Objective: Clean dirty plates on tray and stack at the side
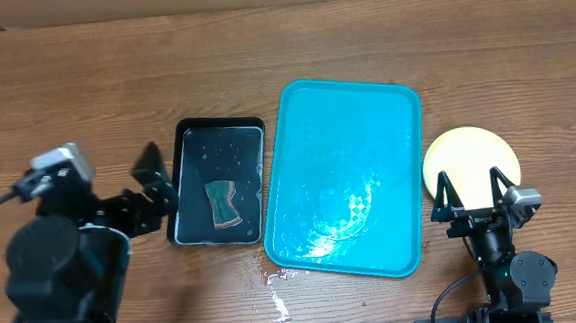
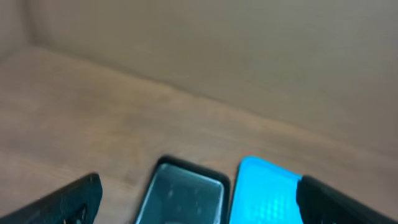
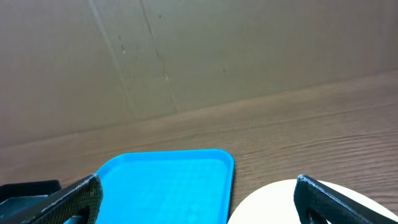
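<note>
Right gripper (image 1: 470, 180) over pale-yellow plate (image 1: 468, 150) (tray (image 1: 346, 128) wet)

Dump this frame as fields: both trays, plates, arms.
tray: large turquoise rectangular plastic tray, no plates on it, wet sheen
plates: round pale yellow plate right of tray, outside it; count beneath cannot be told
black tray: small black rectangular tray left of turquoise one, holds a dark teal pad
left gripper: fingers open, empty
right gripper: fingers open, empty, at the plate's near edge
</note>
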